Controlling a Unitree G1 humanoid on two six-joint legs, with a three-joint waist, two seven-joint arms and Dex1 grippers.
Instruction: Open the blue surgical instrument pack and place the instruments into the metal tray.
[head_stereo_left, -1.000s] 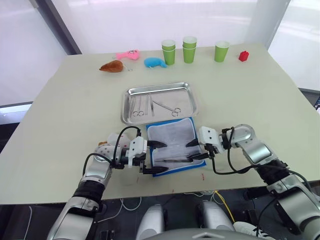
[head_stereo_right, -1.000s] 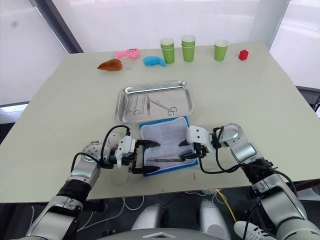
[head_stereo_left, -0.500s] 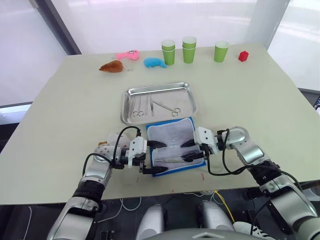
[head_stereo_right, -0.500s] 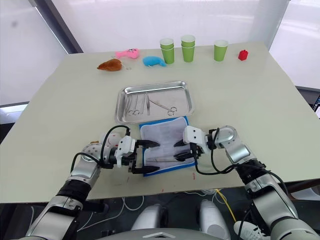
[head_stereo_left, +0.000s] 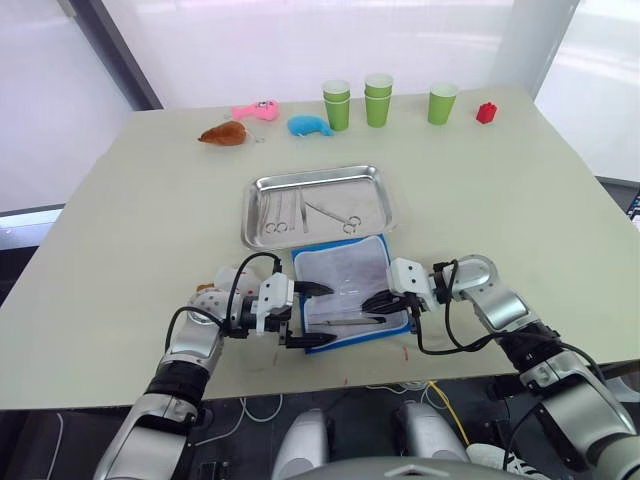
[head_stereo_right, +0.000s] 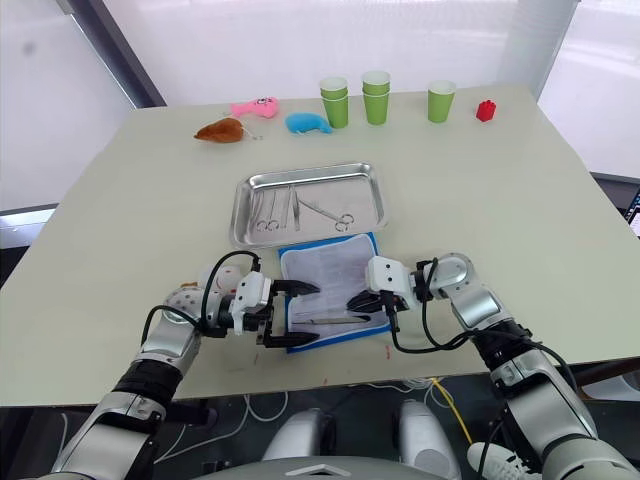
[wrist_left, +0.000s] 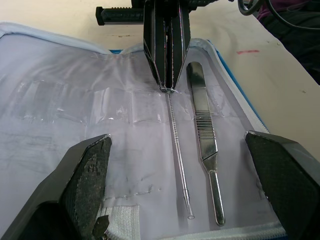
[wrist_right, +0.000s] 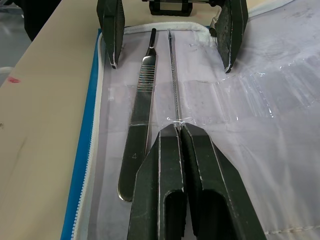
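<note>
On the near edge of the table (head_stereo_left: 120, 230), just in front of the metal tray (head_stereo_left: 318, 181): the blue surgical instrument pack (head_stereo_left: 348, 292), lying open, pale lining up. Inside, side by side along its near edge, a thin probe (wrist_right: 173, 70) and a flat scalpel handle (wrist_right: 140, 95). Already in the tray, toward its left half, ring-handled scissors (head_stereo_left: 275, 214) and other slim instruments (head_stereo_left: 335, 214).

Right gripper (wrist_right: 178, 126) pinched shut on the thin probe, near one end. Left gripper (wrist_left: 170, 150) spread wide over the pack's left side, clasping nothing.

Probably light, stiff and slick, that probe; liable to pivot or slip in a tip-only pinch, and partly tucked under a clear retaining strip. Best drawn out lengthwise, low and slow. For the scalpel handle, better purchase across the ribbed section. Soft fabric pack likely to drag along unless pinned at its edge.
</note>
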